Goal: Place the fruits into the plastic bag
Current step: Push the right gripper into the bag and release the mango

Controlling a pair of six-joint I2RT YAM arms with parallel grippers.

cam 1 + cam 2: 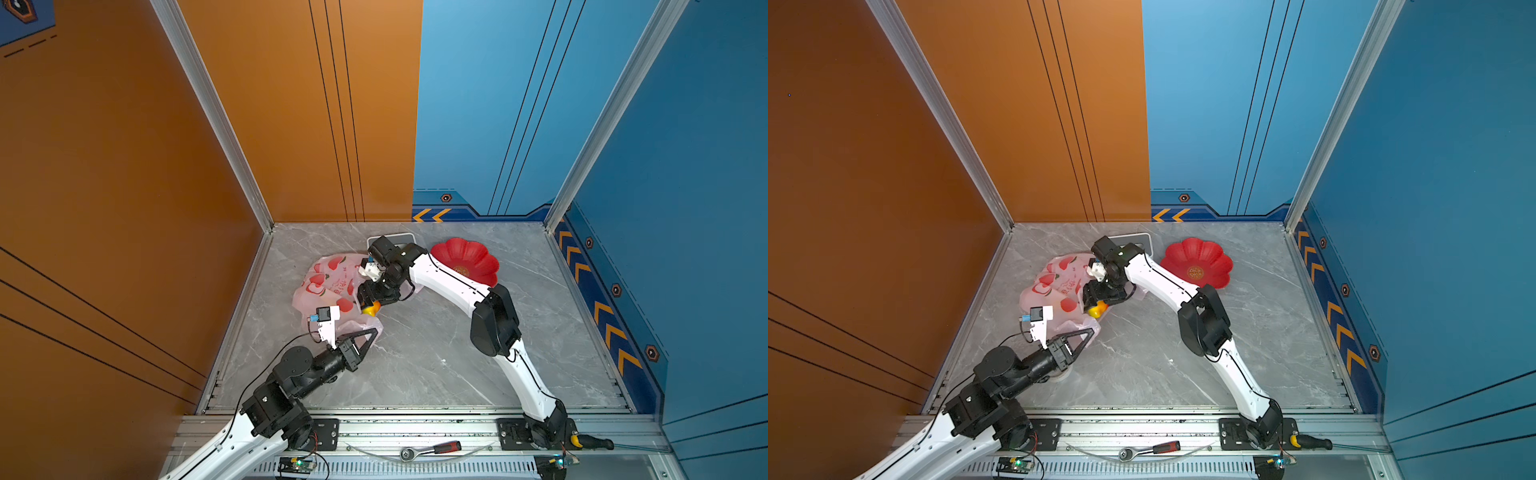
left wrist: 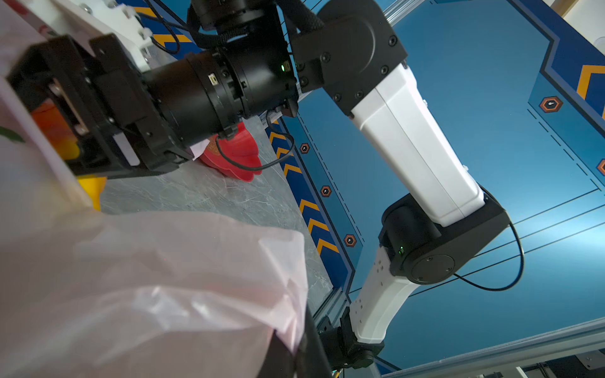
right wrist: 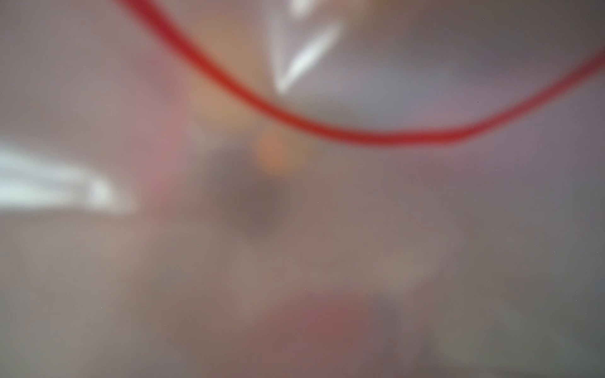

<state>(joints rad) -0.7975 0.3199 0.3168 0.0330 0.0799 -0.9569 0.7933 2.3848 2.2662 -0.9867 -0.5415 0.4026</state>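
Observation:
The pale-pink plastic bag [image 1: 324, 278] with red apple prints lies crumpled at the middle left in both top views. My left gripper [image 1: 376, 331] is shut on the bag's near edge; in the left wrist view the pink film [image 2: 147, 278] runs in between its black fingers [image 2: 314, 343]. My right gripper [image 1: 368, 305] sits at the bag's right side, shut on a yellow-red fruit [image 1: 372, 309] whose orange part [image 2: 54, 126] shows between its jaws. The right wrist view is a blur of pink film up against the lens. No other fruits show.
A red flower-shaped dish [image 1: 469, 259] stands at the back right, partly behind the right arm. A white-and-grey box [image 1: 401, 237] peeks out behind the right wrist. A ratchet wrench [image 1: 432, 449] and a screwdriver [image 1: 590, 441] lie on the front rail. Walls close three sides.

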